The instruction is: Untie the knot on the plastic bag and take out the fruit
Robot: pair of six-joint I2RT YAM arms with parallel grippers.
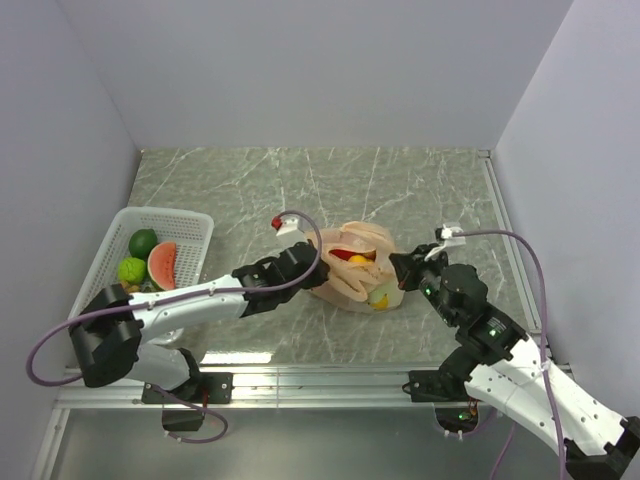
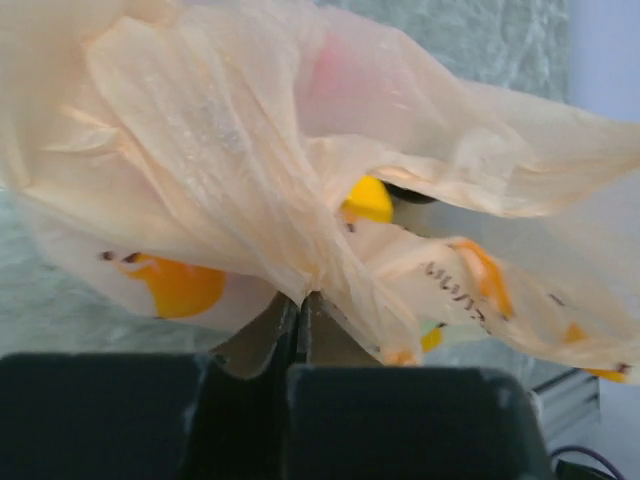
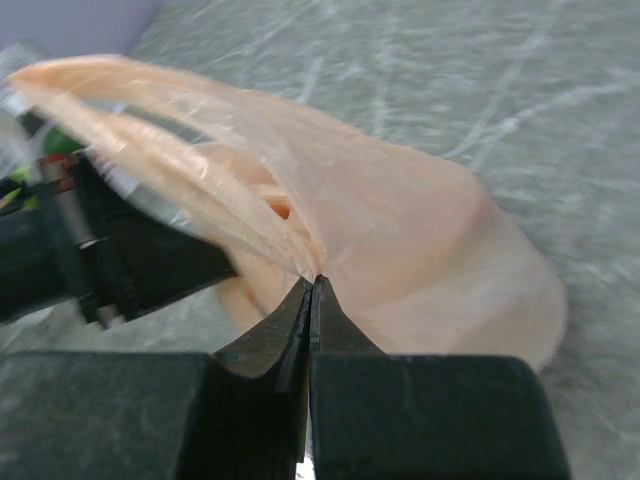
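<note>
Left tool [image 2: 300, 305]: jaws pressed together on a fold of the plastic bag [image 2: 250, 170], right at its tips.
Right tool [image 3: 312, 290]: likewise clamped on the bag's opposite rim, film fanning away from the tips.
Bag: one, between both tools on the worktop [image 1: 400, 190], mouth spread; no knot [image 1: 352, 232] can be made out.
Fruit [image 1: 380, 297]: at least three inside, yellow, red and greenish.
Beyond the left tool: one basket [image 1: 190, 225], two different green fruits, one watermelon slice [image 1: 163, 265].
Step, judged: pull the rims apart evenly and low, so nothing rolls out.
</note>
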